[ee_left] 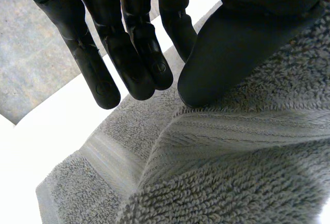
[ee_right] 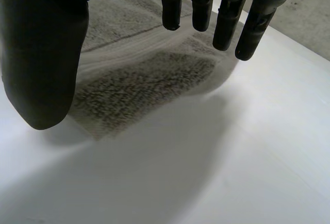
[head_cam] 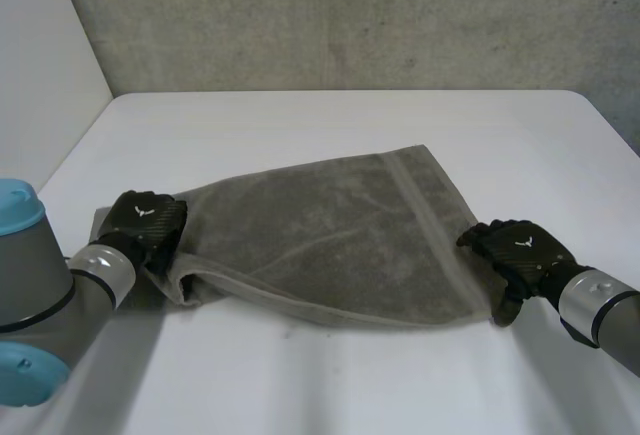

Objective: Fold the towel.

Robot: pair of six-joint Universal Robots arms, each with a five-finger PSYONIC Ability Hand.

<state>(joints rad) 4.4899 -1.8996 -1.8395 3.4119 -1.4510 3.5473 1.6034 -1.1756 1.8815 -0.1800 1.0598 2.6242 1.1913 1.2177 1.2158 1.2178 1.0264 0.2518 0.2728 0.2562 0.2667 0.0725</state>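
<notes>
A grey towel (head_cam: pixel 330 235) lies folded on the white table (head_cam: pixel 350 125), one layer over another. My left hand (head_cam: pixel 145 223) sits at the towel's left edge, where the cloth rises in a fold. In the left wrist view, the thumb (ee_left: pixel 232 44) presses a raised ridge of towel (ee_left: pixel 232 172) against the straight fingers (ee_left: pixel 129 54), pinching it. My right hand (head_cam: pixel 515 247) is at the towel's right edge near the front corner. In the right wrist view, its fingers (ee_right: pixel 227 18) and thumb (ee_right: pixel 44 54) are spread above the flat towel corner (ee_right: pixel 139 80) and hold nothing.
A grey concrete wall (head_cam: pixel 350 15) stands behind the table, and a white panel (head_cam: pixel 40 55) closes off its left side. Bare table (ee_right: pixel 232 157) lies in front of the towel and to its right.
</notes>
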